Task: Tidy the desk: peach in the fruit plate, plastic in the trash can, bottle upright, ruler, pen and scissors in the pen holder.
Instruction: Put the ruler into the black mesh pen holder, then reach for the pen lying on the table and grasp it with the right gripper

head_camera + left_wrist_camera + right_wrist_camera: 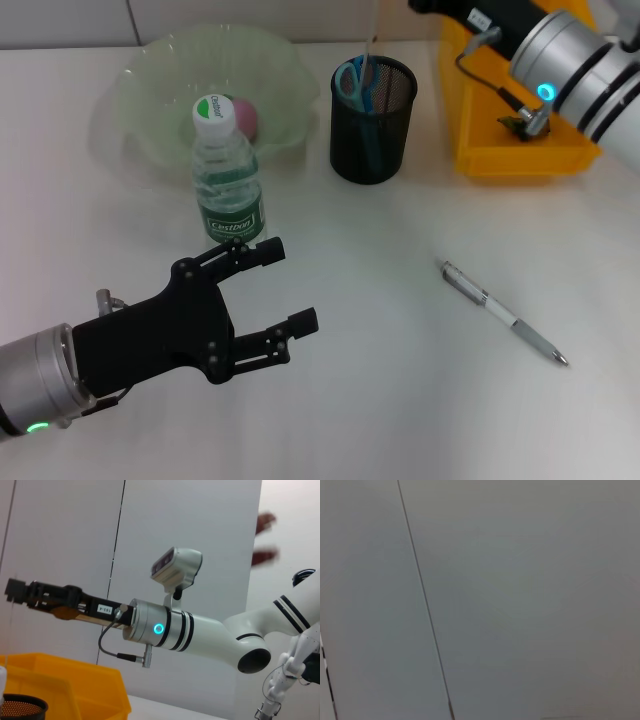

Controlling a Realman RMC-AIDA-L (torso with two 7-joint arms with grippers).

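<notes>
A clear water bottle (228, 175) with a green label stands upright in front of the pale green fruit plate (150, 75). A pink peach (246, 117) lies in the plate. The black mesh pen holder (372, 125) holds blue scissors (352, 80) and a clear ruler (370, 45) that sticks up out of it. A silver pen (505, 315) lies on the table to the right. My left gripper (285, 290) is open and empty, just in front of the bottle. My right gripper (14, 590) hangs high above the pen holder. A plastic bottle shows.
A yellow bin (520, 140) stands at the back right beside the pen holder, under my right arm (570, 55). The bin (65, 685) and the holder's rim (20, 707) also show in the left wrist view. The right wrist view shows only a grey wall.
</notes>
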